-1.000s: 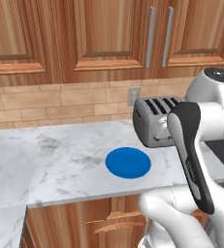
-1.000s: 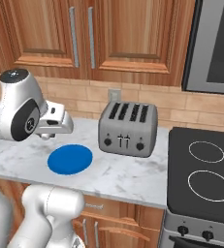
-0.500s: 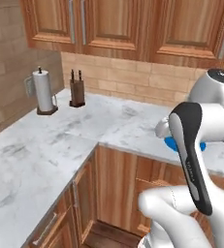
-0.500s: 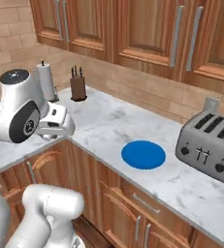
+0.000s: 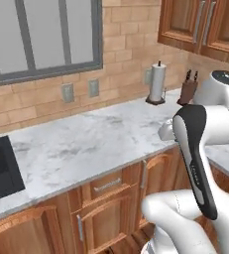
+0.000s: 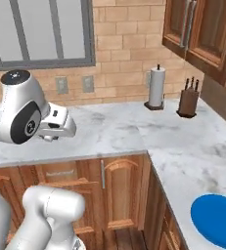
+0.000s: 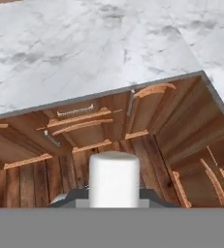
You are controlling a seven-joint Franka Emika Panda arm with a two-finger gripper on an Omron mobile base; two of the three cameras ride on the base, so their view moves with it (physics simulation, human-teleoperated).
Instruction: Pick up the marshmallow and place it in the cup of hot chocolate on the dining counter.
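One white marshmallow (image 7: 114, 178) is sitting at the bottom centre of the hand view, rising as a stubby upright cylinder from between the dark finger tips of the claw (image 7: 114, 199), which is closing tight on it from both sides. The cylinder's long axis is running across the claw's own line of sight, so its curved side is facing the hand camera.

Beyond the marshmallow, the hand view is looking down across the edge of a marble worktop (image 7: 84, 53) filling the upper half of the frame, with wooden cabinet doors (image 7: 79, 131) below it.

In the left base view the white arm (image 5: 195, 149) is standing at the right of the frame, with a paper towel roll (image 5: 157, 84) and a knife block (image 5: 188, 89) behind it at the upper right. In the right base view a blue plate (image 6: 216, 220) is lying at the lower right corner on the worktop.

No mug and no dining counter is in sight, so I cannot tell which way the cup lies from the claw. My judgement is that the marshmallow is already picked up and the carry is under way; the coming move turns on finding the cup and bringing the claw above its mouth before letting go.
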